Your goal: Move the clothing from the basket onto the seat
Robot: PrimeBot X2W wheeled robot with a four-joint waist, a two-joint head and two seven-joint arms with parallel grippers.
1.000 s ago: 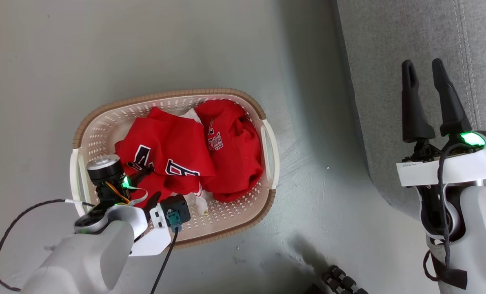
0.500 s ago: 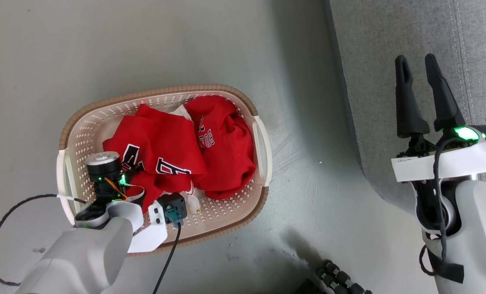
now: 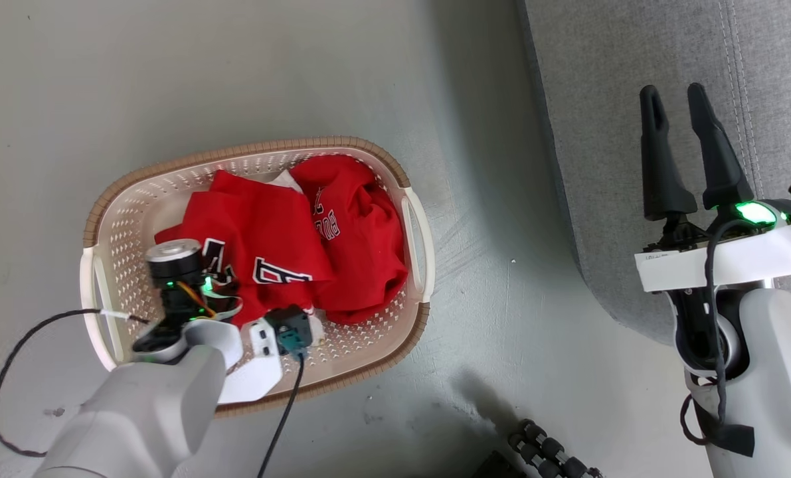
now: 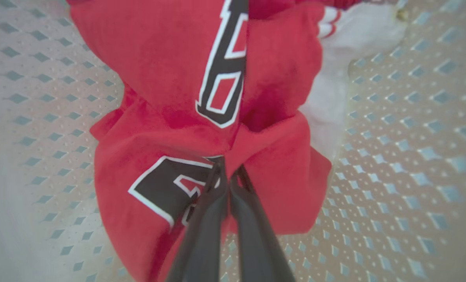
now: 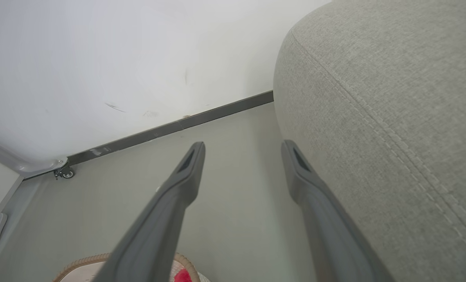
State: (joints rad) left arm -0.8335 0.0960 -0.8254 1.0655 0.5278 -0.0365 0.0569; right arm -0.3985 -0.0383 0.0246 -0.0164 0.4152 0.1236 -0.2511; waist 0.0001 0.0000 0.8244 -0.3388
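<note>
On the floor (image 3: 269,66), left jaws clamp clothing (image 4: 170,78) in the basket (image 3: 136,226), right jaws apart; next, likely a lift to the seat (image 3: 608,99) at three o'clock.

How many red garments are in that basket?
2. The left garment lies in the basket, pinched by the left gripper; the right garment is bunched at its right end. Others may hide underneath.

The left tool (image 4: 228,170) has seemingly pushed a little deeper across the basket (image 3: 249,147) into the clothing (image 3: 262,226).
</note>
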